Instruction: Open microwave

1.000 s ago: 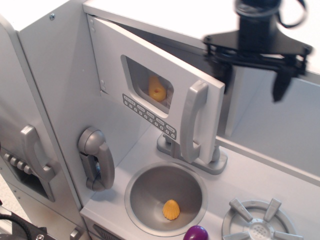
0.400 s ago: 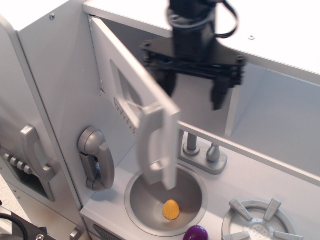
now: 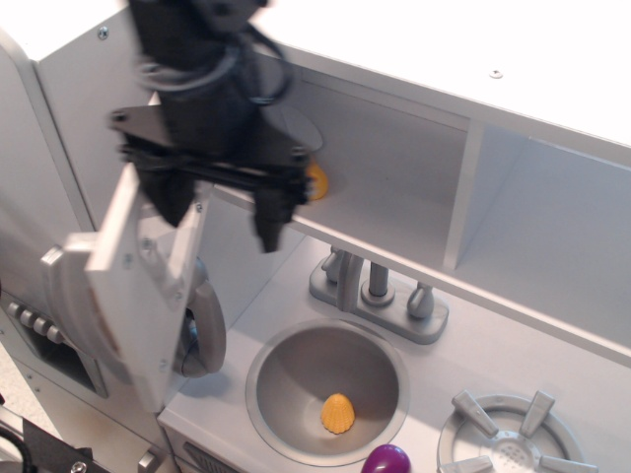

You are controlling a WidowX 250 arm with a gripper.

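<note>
Since the last frame I see the microwave door (image 3: 138,286) swung far out leftward, and the gripper (image 3: 212,212) has followed, now just inside its top edge, fingers spread, holding nothing. No writing is legible from here.

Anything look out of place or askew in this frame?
Two things. A yellow toy lies in the sink bowl, and another yellow item sits inside the microwave. The microwave door is swung wide with the gripper beside it; nothing looks damaged or spilled.
</note>
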